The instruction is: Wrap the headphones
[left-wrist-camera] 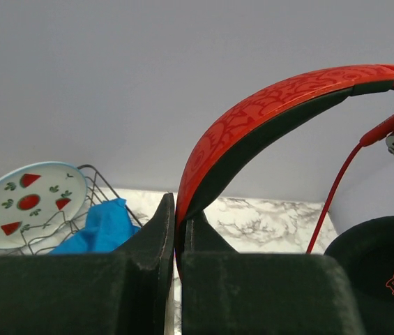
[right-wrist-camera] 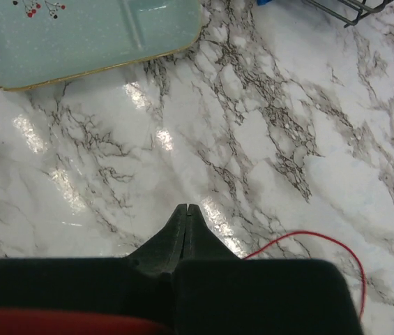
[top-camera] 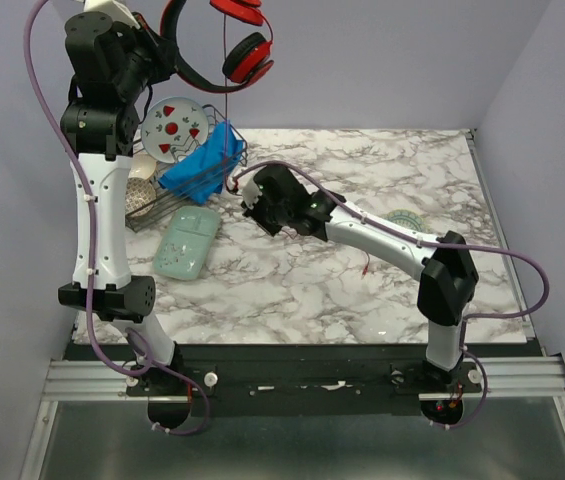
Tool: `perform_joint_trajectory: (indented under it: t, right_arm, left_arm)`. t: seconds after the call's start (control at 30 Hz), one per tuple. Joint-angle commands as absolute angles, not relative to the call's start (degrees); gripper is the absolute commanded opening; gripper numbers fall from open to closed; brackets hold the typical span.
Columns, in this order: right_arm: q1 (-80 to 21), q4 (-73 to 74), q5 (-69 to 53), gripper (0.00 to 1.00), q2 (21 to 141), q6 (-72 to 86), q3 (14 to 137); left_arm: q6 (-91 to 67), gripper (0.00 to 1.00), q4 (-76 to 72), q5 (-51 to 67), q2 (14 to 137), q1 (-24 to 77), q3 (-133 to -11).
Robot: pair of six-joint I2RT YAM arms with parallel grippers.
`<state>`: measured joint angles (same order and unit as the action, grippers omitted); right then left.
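The headphones [top-camera: 247, 58] are clamped by the headband [left-wrist-camera: 252, 125] in the left gripper [left-wrist-camera: 178, 216], while the right gripper [right-wrist-camera: 187, 213] is closed tight, perhaps on the cable [right-wrist-camera: 308, 234].

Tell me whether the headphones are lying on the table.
No, the left hand clamps the headphones by the headband, high above the table.

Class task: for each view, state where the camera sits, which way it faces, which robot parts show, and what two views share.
Top external: above and behind the robot, looking down on the white marble table; left arm and right arm show.
Left wrist: raised, facing the lilac wall; left gripper shut on the red over-ear headphones.
Right wrist: low, facing down at the table; shut right gripper.
Shared: top and left wrist both show the round watermelon-painted plate.
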<state>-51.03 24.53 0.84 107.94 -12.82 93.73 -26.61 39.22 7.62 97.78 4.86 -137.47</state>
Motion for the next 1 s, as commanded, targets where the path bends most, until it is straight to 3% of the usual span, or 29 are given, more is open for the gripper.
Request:
perform_joint_trajectory:
  t: [0.0, 0.27, 0.47, 0.7, 0.97]
  right_arm:
    - [-56.3, 40.5, 11.5, 0.01, 111.6, -19.5, 104.0]
    - [-66.5, 45.5, 19.7, 0.01, 107.7, -23.2, 105.7]
    - [-67.1, 49.9, 25.6, 0.01, 101.8, -20.5, 106.0]
    - [-63.3, 50.4, 32.1, 0.01, 94.3, -19.9, 107.7]
    - [-54.1, 50.0, 33.0, 0.01, 91.0, -20.6, 112.4]
  left_arm:
    - [-27.6, 0.0, 32.0, 3.0, 98.1, 3.3, -140.5]
    - [-13.4, 0.0, 26.8, -9.0, 100.1, 3.2, -136.0]
    - [6.7, 0.0, 15.5, -14.9, 96.2, 8.0, -119.4]
    - [33.2, 0.0, -3.2, -20.1, 86.8, 15.7, -90.2]
    - [44.6, 0.0, -4.4, -16.0, 79.2, 20.9, -75.0]
